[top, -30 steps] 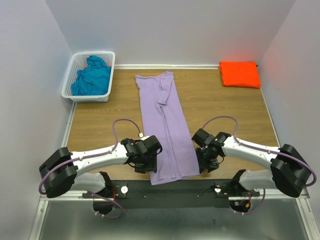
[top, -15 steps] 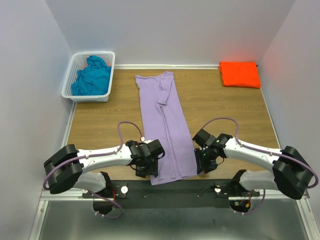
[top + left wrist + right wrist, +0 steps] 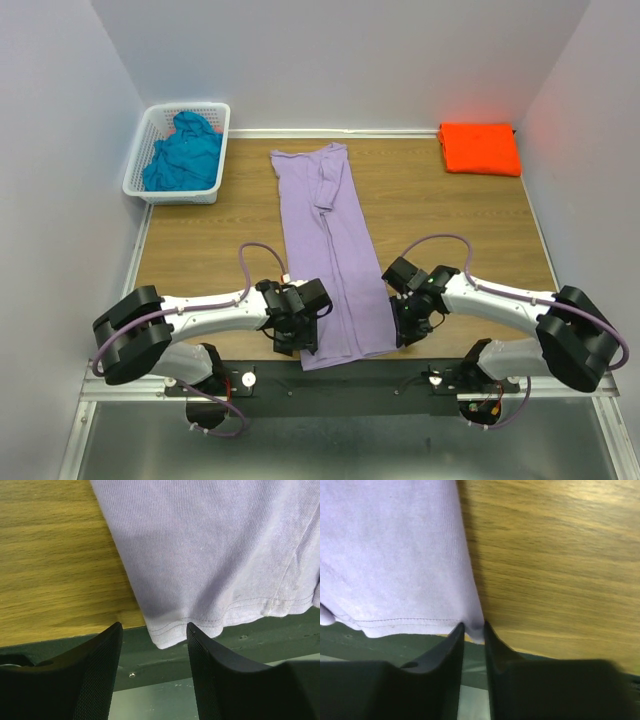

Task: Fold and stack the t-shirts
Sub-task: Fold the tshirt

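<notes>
The lavender-purple t-shirt [image 3: 330, 250] lies as a long narrow strip down the middle of the table, its hem hanging over the near edge. My left gripper [image 3: 298, 338] is open, and its fingers straddle the hem's near-left corner [image 3: 167, 635] without pinching it. My right gripper [image 3: 404, 326] is shut on the hem's near-right corner [image 3: 474, 626]. The bright orange t-shirt [image 3: 480, 148] lies folded at the far right corner. The teal-blue t-shirt [image 3: 185, 150] is bunched in the basket.
The white lattice basket [image 3: 140, 185] stands at the far left corner. Grey walls close in the table on three sides. Below the near table edge [image 3: 60, 630] runs a dark grey rail [image 3: 150, 665].
My left gripper has slid nearer and to the right, onto the hem's left corner. My right gripper has shifted slightly toward the hem's right corner.
</notes>
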Robot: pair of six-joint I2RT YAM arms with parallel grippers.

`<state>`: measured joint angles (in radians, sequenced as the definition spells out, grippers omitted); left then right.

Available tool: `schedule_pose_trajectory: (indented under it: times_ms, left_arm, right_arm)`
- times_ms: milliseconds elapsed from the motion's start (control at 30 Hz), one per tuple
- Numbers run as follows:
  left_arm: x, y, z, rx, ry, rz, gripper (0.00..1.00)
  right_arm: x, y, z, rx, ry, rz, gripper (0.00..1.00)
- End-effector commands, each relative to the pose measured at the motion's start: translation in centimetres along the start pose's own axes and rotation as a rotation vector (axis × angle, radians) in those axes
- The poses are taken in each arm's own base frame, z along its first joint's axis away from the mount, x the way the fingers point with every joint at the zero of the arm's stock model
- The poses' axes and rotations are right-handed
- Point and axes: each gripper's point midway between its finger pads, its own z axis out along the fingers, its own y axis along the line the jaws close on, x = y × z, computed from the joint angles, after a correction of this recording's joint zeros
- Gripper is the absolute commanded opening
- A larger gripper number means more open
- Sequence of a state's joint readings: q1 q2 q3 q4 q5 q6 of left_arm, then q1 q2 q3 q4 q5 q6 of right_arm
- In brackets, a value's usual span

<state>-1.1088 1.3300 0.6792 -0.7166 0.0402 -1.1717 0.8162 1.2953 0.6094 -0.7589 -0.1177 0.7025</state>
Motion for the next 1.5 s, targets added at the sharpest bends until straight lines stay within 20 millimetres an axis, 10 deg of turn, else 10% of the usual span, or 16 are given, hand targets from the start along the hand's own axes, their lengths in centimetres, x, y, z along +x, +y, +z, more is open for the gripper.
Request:
schedule_pose_trajectory:
  times_ms: [0,133,1000,1233,1467]
  left_arm:
    - [0.1,-0.5,-0.4,-0.004,0.002,-0.017,0.61]
    - [0.1,-0.8,-0.4,-0.002,0.004,-0.022,0.6]
    - [2.7,-0.2,1.7,-0.087,0.069,-0.006,0.35]
    - [3.4,-0.6,2.2,-0.086,0.076,0.027,0.0]
    - [3.9,-1.9,0.1,-0.046,0.078,0.059,0.0]
  right_arm:
    - [0.3,-0.6,0.8,0.02,0.015,-0.012,0.23]
    - [0.4,-0.6,0.8,0.024,0.022,-0.014,0.01]
    - [0.0,-0.3,0.6,0.009,0.007,-0.031,0.01]
    - [0.2,-0.1,0.5,-0.009,0.009,-0.03,0.01]
    - [1.1,0.3,-1.0,-0.053,0.018,-0.023,0.01]
